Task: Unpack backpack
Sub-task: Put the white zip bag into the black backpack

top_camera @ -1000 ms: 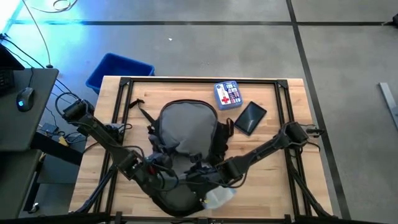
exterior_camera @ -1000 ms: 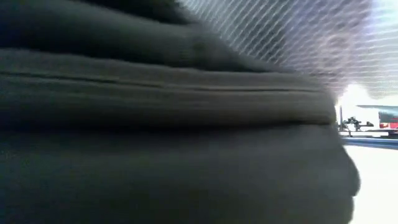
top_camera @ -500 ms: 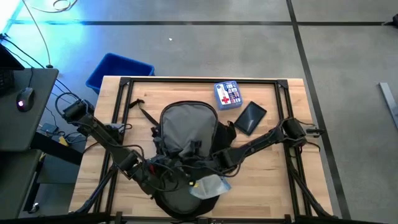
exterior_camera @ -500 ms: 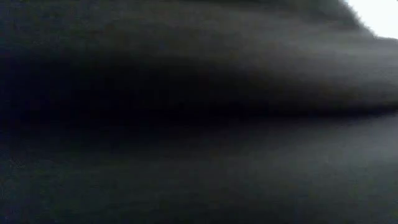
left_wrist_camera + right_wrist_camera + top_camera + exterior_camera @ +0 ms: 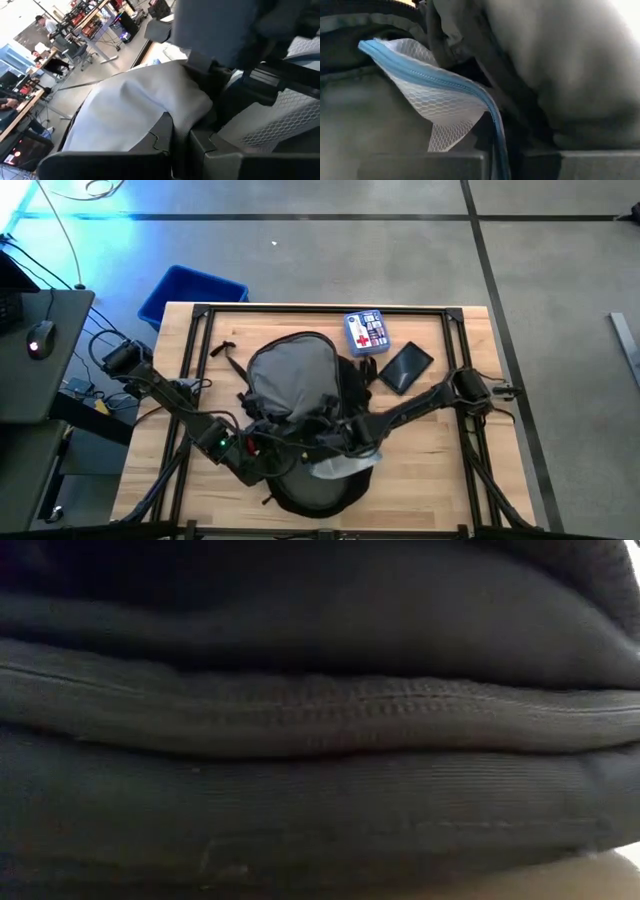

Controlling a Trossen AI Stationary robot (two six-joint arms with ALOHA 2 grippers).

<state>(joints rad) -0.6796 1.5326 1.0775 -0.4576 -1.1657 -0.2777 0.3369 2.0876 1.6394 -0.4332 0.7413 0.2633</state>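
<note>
On your far left, off the counter (image 5: 440,480), a blue bin (image 5: 190,293) sits on the floor; you cannot see what is in it.

The backpack (image 5: 292,375) lies in the middle of the counter, its grey lining turned up toward the overhead camera and its black shell sagging toward the near edge. Its mouth is where both arms meet.

Your left tool (image 5: 262,463) is at the near-left side of the backpack with its fingers together. From the left wrist view the grey lining (image 5: 135,110) bunches right at the fingertips, so it appears pinched on the fabric, though the exact contact is hard to make out.

Your right tool (image 5: 345,448) is at the near-right side of the backpack's mouth, fingers closed on a pale mesh pouch (image 5: 440,107) with a blue zipper edge (image 5: 427,75). From above, the pouch shows as a light patch just at the mouth, partly out and partly hidden under the arm. What the pouch holds cannot be made out.

Further right, toward the far edge of the counter, a blue first-aid kit (image 5: 366,332) with a red cross lies flat, and a dark flat case (image 5: 405,368) lies just beside it, both clear of the backpack.

The low view is filled by black fabric and a seam (image 5: 320,710); nothing else shows there.
</note>
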